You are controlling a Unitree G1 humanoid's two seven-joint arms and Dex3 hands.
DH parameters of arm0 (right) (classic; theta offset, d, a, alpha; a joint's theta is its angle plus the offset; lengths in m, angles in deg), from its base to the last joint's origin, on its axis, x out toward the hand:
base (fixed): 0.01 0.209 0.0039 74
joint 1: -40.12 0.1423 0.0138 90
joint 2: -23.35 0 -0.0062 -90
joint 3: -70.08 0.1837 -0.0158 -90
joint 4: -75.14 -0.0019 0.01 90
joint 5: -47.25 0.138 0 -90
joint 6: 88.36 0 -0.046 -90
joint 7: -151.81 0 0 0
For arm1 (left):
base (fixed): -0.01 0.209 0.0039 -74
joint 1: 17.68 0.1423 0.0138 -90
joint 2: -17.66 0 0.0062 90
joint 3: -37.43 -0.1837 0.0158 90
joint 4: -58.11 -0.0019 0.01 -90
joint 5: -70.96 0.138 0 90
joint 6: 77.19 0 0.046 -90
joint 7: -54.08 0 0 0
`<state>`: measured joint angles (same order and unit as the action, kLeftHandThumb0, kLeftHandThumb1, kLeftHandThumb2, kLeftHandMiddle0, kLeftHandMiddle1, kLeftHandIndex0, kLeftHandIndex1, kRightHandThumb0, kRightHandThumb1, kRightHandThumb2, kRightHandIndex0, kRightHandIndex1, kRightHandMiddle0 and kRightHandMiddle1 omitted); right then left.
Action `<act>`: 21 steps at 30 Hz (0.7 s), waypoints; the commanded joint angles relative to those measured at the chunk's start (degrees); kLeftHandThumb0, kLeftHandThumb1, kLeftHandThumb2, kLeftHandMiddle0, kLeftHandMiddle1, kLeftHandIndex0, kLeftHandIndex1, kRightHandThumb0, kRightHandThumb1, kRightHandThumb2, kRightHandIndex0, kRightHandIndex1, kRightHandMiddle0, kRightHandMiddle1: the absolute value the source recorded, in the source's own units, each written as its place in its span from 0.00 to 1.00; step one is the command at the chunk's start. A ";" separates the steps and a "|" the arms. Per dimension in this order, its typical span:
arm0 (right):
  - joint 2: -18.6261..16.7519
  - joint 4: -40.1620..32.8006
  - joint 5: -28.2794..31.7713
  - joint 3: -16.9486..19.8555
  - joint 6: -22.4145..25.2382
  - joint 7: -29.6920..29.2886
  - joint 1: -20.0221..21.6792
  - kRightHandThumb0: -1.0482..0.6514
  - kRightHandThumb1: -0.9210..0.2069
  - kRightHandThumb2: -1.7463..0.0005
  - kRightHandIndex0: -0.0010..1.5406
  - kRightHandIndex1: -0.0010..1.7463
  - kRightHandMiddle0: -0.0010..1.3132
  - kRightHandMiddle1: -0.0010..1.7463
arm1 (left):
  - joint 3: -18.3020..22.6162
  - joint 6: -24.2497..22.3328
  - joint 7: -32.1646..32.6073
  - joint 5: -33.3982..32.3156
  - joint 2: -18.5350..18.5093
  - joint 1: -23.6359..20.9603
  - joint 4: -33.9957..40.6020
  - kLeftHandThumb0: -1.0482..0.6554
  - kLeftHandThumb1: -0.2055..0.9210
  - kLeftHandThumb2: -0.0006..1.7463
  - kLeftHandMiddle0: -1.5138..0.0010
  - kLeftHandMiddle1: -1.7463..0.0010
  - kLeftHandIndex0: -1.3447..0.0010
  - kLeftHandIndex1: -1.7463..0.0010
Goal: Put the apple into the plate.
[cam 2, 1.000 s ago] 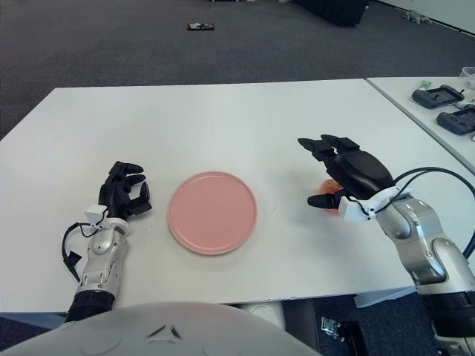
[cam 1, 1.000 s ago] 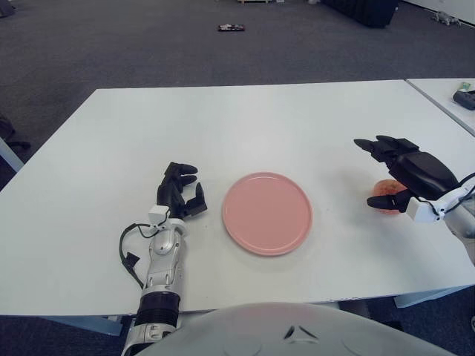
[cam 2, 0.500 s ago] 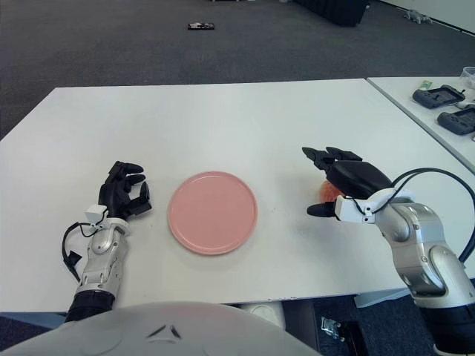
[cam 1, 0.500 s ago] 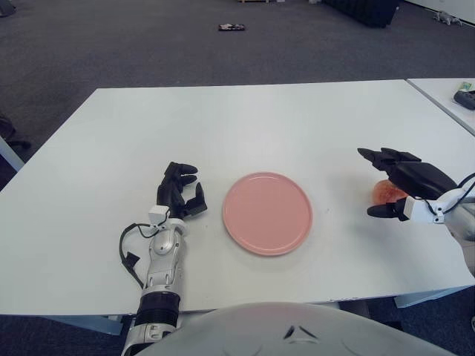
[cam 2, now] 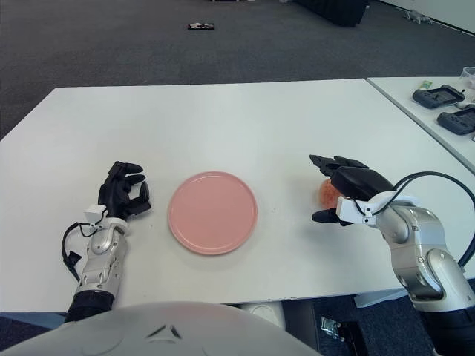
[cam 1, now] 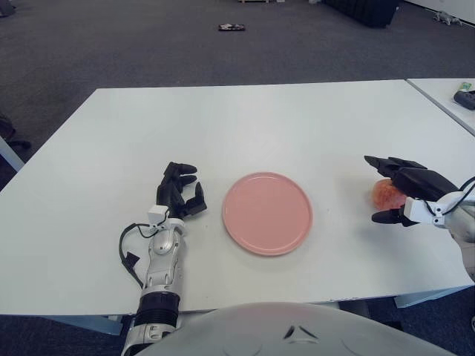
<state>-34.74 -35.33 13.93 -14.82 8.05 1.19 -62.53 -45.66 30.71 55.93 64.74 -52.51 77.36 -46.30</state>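
A reddish apple (cam 1: 385,194) sits on the white table (cam 1: 245,126), to the right of an empty pink plate (cam 1: 267,213). My right hand (cam 1: 387,191) is low around the apple, its fingers (cam 2: 332,162) stretched past the apple's far side and its thumb (cam 2: 324,216) on the near side. The fingers are spread and not closed on the fruit, and the palm hides the apple's right part. My left hand (cam 1: 180,191) shows left of the plate, idle and holding nothing.
A second white table (cam 2: 423,111) at the right carries dark devices (cam 2: 438,95). The front table edge runs just below both forearms. A small dark object (cam 1: 231,28) lies on the carpet far behind.
My right hand has dropped lower and drawn back to the right, settling around the apple, so more of the apple's left side shows. The left hand and the plate have not moved.
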 commanded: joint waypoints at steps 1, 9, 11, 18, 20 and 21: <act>0.01 1.42 -0.90 -0.56 1.15 0.55 0.58 0.00 0.23 0.79 0.00 0.00 0.00 0.00 | 0.38 -1.80 -0.32 -0.51 -0.05 1.50 -1.68 0.61 0.46 0.77 0.60 0.00 0.71 0.00; 0.87 8.63 -2.67 -4.00 1.92 1.25 4.75 0.08 0.46 0.59 0.00 0.00 0.00 0.00 | 0.73 -1.81 0.04 -0.51 0.08 1.32 -2.12 0.61 0.43 0.79 0.59 0.00 0.69 0.00; 1.00 8.23 -2.60 -4.09 2.77 2.14 4.74 0.10 0.49 0.56 0.00 0.00 0.00 0.00 | 0.86 -1.69 0.02 -0.55 0.08 1.22 -2.38 0.61 0.42 0.80 0.58 0.00 0.68 0.00; 0.72 11.56 -2.78 -5.09 3.56 1.64 6.14 0.13 0.54 0.51 0.00 0.00 0.00 0.00 | 1.09 -1.00 -0.19 -0.57 0.08 1.25 -2.88 0.61 0.35 0.85 0.54 0.00 0.64 0.00; 0.79 12.44 -3.31 -5.40 3.14 0.64 6.29 0.13 0.53 0.51 0.00 0.00 0.00 0.00 | 1.05 -0.85 -0.17 -0.48 0.10 1.30 -2.86 0.61 0.34 0.85 0.54 0.00 0.64 0.00; 0.80 12.91 -3.56 -5.52 2.85 0.06 6.33 0.12 0.53 0.50 0.00 0.00 0.00 0.00 | 1.02 -0.81 -0.13 -0.43 0.13 1.33 -2.83 0.61 0.34 0.85 0.54 0.00 0.64 0.00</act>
<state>-34.50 -23.64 11.58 -19.77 11.31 2.62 -57.23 -45.00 31.78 55.62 64.49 -52.41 77.21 -47.04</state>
